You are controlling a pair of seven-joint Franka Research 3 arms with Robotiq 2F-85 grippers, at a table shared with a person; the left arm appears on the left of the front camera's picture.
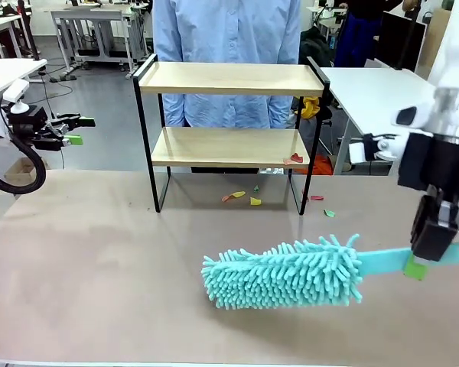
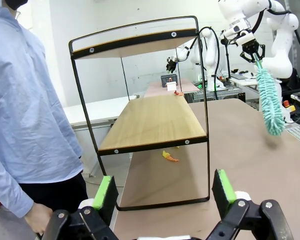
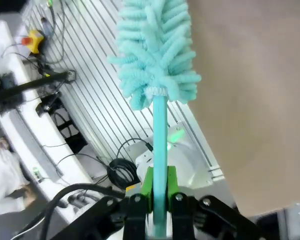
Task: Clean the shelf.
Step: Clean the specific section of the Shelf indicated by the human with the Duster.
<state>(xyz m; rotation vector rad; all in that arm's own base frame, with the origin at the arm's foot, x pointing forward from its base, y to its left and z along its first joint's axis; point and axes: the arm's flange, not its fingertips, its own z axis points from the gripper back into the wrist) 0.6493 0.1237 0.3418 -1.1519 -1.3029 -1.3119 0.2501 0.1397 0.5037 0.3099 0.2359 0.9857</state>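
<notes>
The shelf (image 1: 229,147) stands at the table's far side, a two-tier rack of light wooden boards in a black frame. A red scrap (image 1: 294,159) lies on its lower board and several small coloured scraps (image 1: 245,197) lie on the table below it. My right gripper (image 1: 419,264) is shut on the handle of a teal fluffy duster (image 1: 287,274), which slopes down over the near table. In the right wrist view the duster (image 3: 155,45) points away from the closed gripper (image 3: 159,195). My left gripper (image 1: 83,130) hovers open at the far left, facing the shelf (image 2: 155,120) end-on from a distance (image 2: 165,192).
A person in a light blue shirt (image 1: 226,46) stands right behind the shelf; a hand (image 2: 37,217) hangs at their side. An orange scrap (image 2: 169,156) lies under the lower board. The brown table (image 1: 99,260) is bare on its left half.
</notes>
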